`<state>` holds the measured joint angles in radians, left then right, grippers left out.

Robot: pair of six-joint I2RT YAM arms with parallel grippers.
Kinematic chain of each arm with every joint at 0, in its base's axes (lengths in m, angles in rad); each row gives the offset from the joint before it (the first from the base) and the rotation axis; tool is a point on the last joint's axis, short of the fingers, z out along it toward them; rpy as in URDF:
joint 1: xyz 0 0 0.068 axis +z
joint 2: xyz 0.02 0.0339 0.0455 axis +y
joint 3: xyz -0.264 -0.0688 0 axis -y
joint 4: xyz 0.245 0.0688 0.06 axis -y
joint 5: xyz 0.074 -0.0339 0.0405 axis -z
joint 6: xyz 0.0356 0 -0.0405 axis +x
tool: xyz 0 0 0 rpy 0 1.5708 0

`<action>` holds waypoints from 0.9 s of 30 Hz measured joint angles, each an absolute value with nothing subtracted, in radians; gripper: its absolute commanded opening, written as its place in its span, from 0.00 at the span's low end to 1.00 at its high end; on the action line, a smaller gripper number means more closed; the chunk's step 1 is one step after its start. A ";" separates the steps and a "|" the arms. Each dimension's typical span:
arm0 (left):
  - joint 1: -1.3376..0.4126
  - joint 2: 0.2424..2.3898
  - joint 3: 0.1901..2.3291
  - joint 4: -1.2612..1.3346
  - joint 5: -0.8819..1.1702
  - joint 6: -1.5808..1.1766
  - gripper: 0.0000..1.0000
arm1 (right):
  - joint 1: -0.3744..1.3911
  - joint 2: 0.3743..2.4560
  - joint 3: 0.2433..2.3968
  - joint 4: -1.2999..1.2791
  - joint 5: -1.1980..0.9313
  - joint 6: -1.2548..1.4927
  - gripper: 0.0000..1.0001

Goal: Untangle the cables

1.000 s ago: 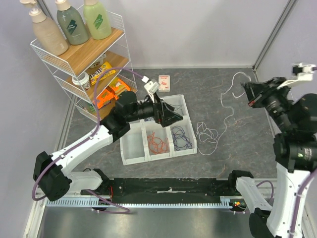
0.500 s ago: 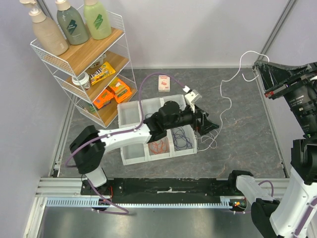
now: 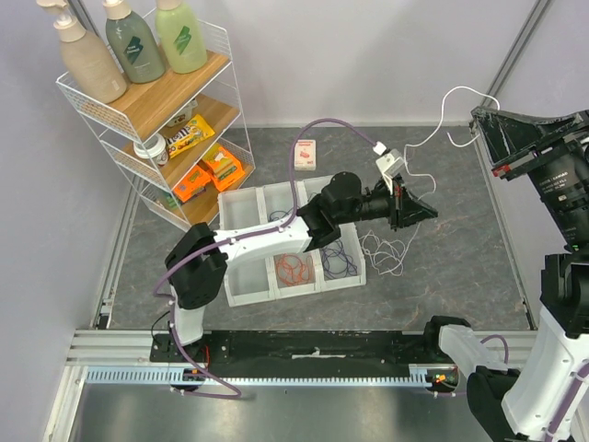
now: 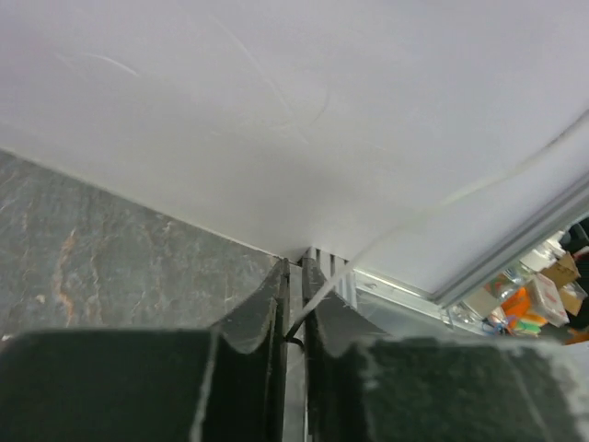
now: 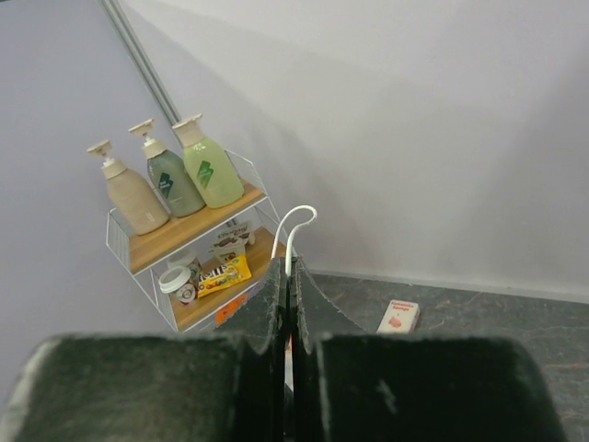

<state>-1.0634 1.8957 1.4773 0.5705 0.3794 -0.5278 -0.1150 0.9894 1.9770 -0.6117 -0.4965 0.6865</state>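
A white cable point(image 3: 416, 177) runs from my right gripper point(image 3: 476, 114) down to my left gripper point(image 3: 429, 213), and the rest of it lies bunched on the floor point(image 3: 385, 249). The right gripper point(image 5: 287, 267) is shut on the white cable point(image 5: 296, 219), with a short loop sticking out past its tips. In the left wrist view the left gripper point(image 4: 294, 269) has its jaws drawn in on the white cable point(image 4: 386, 235), which passes between them. An orange-red cable point(image 3: 293, 269) and a blue-purple cable point(image 3: 339, 261) lie coiled in separate compartments of the white tray point(image 3: 228, 276).
A wire shelf rack point(image 3: 147, 106) with bottles and snack packs stands at the back left. A small white-and-red box point(image 3: 305, 153) lies on the floor behind the tray. Walls and a metal post close in the right side near my right arm.
My left arm swung right from over the tray to the hanging white cable, and its jaws closed on it. My right gripper lifted the cable end higher.
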 measured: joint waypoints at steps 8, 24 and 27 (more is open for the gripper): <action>-1.065 1.845 1.576 0.381 0.395 -0.471 0.02 | -0.115 0.897 1.740 -0.615 -0.411 0.633 0.12; -1.065 1.588 1.931 0.043 0.340 -0.377 0.02 | -0.115 0.962 1.114 -0.686 -0.245 0.477 0.78; -1.065 1.590 1.975 -0.014 0.323 -0.366 0.02 | -0.115 0.958 1.002 -0.681 -0.285 0.476 0.80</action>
